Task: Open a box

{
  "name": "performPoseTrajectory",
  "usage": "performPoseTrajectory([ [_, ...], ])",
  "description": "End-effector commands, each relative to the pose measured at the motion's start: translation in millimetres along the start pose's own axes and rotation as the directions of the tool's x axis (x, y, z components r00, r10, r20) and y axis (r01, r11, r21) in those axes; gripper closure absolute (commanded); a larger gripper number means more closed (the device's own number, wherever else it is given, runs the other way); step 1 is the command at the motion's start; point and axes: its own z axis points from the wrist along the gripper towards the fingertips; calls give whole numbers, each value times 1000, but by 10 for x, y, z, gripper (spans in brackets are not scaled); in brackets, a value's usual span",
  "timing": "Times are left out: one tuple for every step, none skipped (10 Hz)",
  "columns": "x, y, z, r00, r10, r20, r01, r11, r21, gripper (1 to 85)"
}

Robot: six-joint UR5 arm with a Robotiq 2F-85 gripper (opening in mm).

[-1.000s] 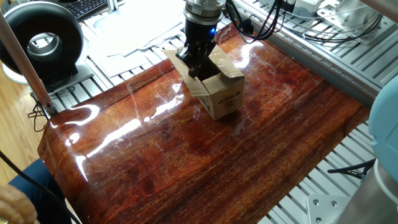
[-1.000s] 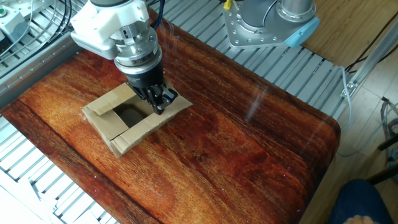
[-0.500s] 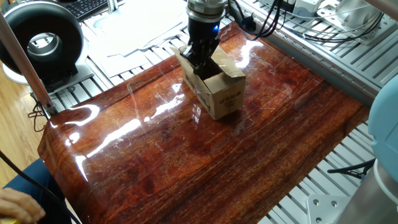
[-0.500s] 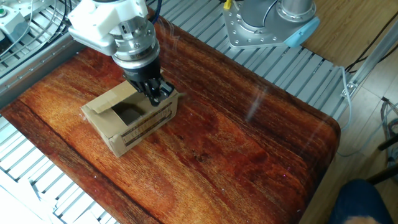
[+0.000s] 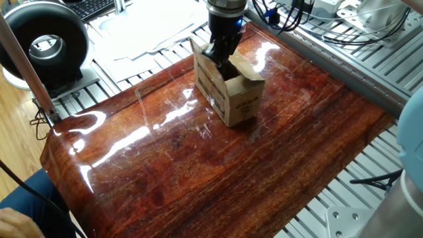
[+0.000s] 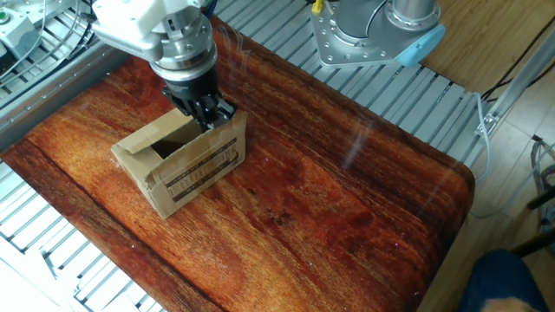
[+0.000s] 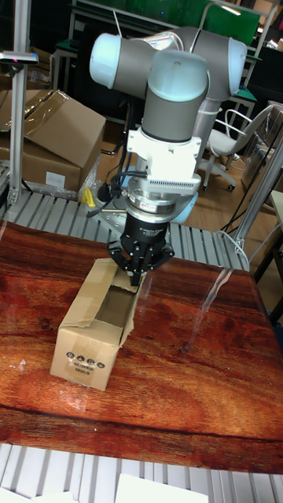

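Since a second ago the claw (image 6: 214, 116) has risen and drawn back toward the arm's side of the table (image 6: 347, 217), and the flap (image 6: 208, 160) it was pressing on, which then lay spread flat, now stands upright as a printed wall along one long edge of the box (image 6: 178, 169). Both fixed views show the closed fingers together on the inner side of that flap, so the claw is shut on nothing. The box sits directly below the claw on the dark wood, tilted a little in the tall fixed view, its base still in the same spot. Its mouth is dark and open just beside the claw; the opposite flap (image 5: 241, 66) lies inward over part of the mouth, and an end flap (image 6: 134, 147) leans out at the far end. Judging from this, the top is already largely open. The risk now is that further pushing slides the light box instead of bending the flap, since nothing holds it down.
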Motion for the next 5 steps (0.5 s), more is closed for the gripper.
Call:
performPoseTrajectory([
  [29, -85, -38, 999, -53, 14, 52, 999, 11, 847],
  [37, -88, -38, 998, -60, 14, 60, 998, 10, 847],
  [39, -82, -34, 998, -59, 13, 59, 998, 8, 847],
  [16, 31, -30, 1000, -19, 15, 19, 999, -31, 847],
  [-3, 88, -39, 1000, 4, 13, -3, 999, -49, 847],
])
